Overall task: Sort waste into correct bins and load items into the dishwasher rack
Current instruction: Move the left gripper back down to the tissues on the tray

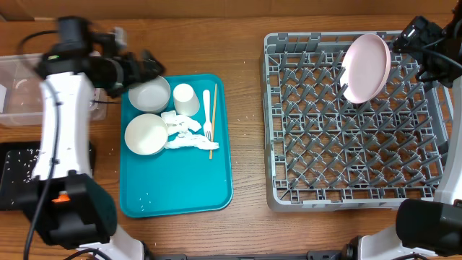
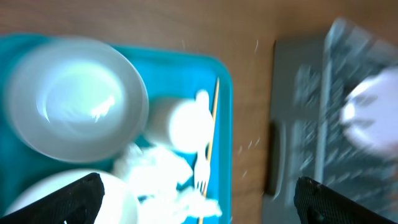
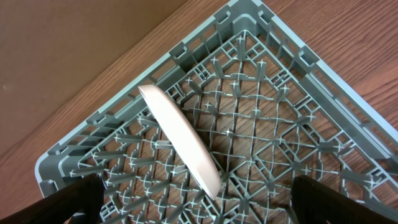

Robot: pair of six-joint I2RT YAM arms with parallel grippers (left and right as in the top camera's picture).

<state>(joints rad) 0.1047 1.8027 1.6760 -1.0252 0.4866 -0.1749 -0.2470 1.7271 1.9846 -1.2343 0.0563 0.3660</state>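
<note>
The pink plate (image 1: 366, 67) is propped on edge among the dishwasher rack (image 1: 271, 123) pegs, seemingly for support, with the right end effector (image 3: 196, 193) spread empty above it and the left end effector (image 2: 196, 193) spread over the white bowls (image 1: 146, 134) on the teal tray (image 1: 180, 180).

Plastic lattice rack (image 1: 339, 155); woodgrain table (image 1: 249, 144)

Behind our left pincer (image 2: 198, 200) the wrist housing is black and blocky, and the left arm (image 1: 68, 123) behind that is a long white shell. A thin black cable (image 1: 55, 137) runs along it. Farthest back is a black base (image 1: 72, 217). Our left fingers (image 2: 62, 199) are matte black wedges, as are the right fingers (image 3: 348, 202). Our right arm (image 1: 433, 47) is black behind the right pincer (image 3: 196, 200).
</note>
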